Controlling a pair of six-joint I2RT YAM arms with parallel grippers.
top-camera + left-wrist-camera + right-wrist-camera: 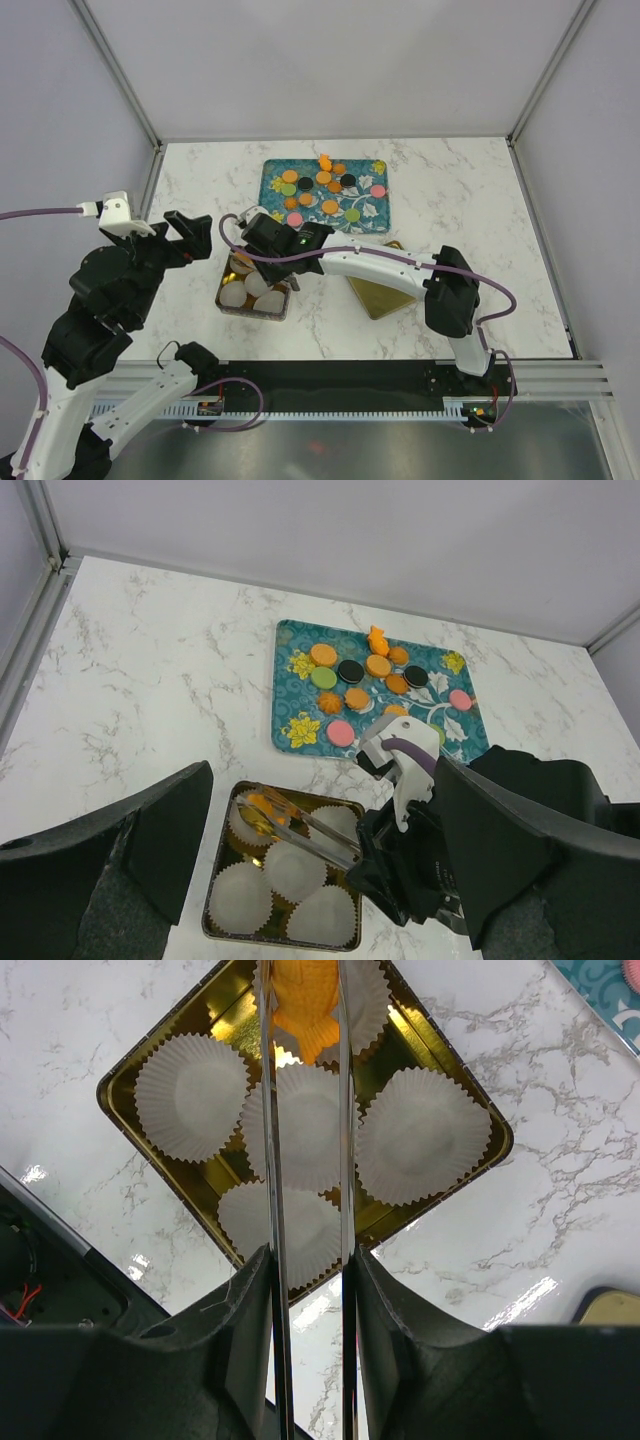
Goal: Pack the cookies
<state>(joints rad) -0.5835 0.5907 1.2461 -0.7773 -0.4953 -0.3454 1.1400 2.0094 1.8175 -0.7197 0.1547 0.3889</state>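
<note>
Surroundings: a gold tin (pixel 222 850) of white paper cups (pixel 415 1135) sits on the marble table (pixel 450 180), its gold lid (pixel 385 290) just beside it and the teal floral tray (pixel 375 215) behind.
In the way: the right arm crosses over the tin's far side.
Right gripper (pixel 305 1260): clamped on a pair of metal tongs (pixel 268 1160).
Left gripper (pixel 190 238): spread wide, holding nothing, left of the tin.
Held cookie: an orange cookie (pixel 303 1000), fish-shaped, sits between the tong tips over a corner cup.
Other cookies (pixel 330 207): orange, green, pink and black discs scattered on the tray.
</note>
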